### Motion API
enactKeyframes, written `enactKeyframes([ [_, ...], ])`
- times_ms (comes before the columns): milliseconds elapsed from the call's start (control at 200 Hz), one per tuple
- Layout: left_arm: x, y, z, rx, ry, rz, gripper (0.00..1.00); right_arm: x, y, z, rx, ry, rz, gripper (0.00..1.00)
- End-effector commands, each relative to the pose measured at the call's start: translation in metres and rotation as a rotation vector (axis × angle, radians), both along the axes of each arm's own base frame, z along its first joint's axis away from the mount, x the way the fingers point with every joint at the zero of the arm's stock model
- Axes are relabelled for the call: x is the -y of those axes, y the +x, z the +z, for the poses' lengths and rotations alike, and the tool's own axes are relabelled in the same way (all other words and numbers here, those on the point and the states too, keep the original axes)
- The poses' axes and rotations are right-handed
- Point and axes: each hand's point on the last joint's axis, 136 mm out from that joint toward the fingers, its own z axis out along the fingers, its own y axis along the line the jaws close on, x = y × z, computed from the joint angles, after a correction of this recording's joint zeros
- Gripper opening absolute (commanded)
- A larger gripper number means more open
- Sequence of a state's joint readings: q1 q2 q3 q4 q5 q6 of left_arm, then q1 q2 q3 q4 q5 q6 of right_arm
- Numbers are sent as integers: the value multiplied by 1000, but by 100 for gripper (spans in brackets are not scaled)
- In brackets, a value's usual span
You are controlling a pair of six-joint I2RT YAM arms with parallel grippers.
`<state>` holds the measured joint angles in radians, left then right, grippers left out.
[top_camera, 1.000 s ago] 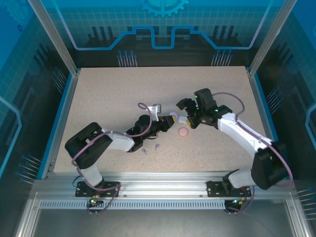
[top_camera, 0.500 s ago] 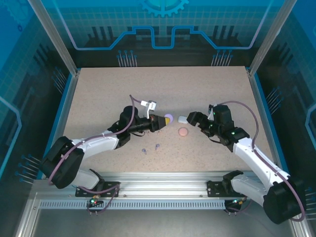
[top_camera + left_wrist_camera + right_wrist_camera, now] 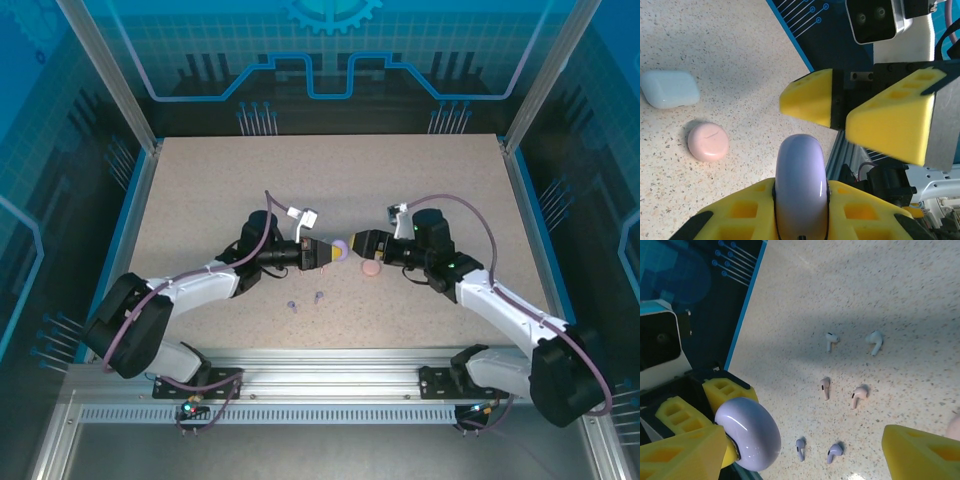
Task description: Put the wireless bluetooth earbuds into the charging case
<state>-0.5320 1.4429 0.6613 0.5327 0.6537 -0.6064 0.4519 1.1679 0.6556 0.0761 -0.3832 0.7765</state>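
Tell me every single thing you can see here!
purple case: one, lilac, clamped in the left gripper
pink case: one, pink, on the table
white case: one, white, on the table near the pink case
white earbuds: two, white, on the table
pink earbuds: two, pink, on the table
purple earbuds: two, purple, on the table
table: one, speckled beige
left gripper: one, yellow, shut on the purple case
right gripper: one, yellow, open, facing the purple case

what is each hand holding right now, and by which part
The left hand holds the purple case, pinched on two opposite sides, its rounded end sticking out past the fingers. The right hand is open, facing it, and holds nothing.
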Motion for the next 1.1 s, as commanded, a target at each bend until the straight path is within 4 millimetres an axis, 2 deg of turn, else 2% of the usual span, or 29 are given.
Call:
enactKeyframes([
  [0,4,4,16,21,-40,-16,0,-16,2,11,61,22,51,81],
  [175,6,7,22,25,-59,-8,0,-23,3,-6,26,-2,57,77],
  [475,4,5,43,53,-106,8,0,3,9,-61,-87,-49,-39,70],
  [645,1,6,48,66,-104,25,0,13,6,-79,-133,-58,-60,69],
  [790,-1,7,45,66,-94,35,0,18,0,-63,-105,-37,-60,69],
  [985,0,7,44,65,-101,32,0,22,-10,-17,-14,21,-41,70],
  [1095,2,8,47,61,-122,27,0,19,-10,2,31,54,-23,63],
])
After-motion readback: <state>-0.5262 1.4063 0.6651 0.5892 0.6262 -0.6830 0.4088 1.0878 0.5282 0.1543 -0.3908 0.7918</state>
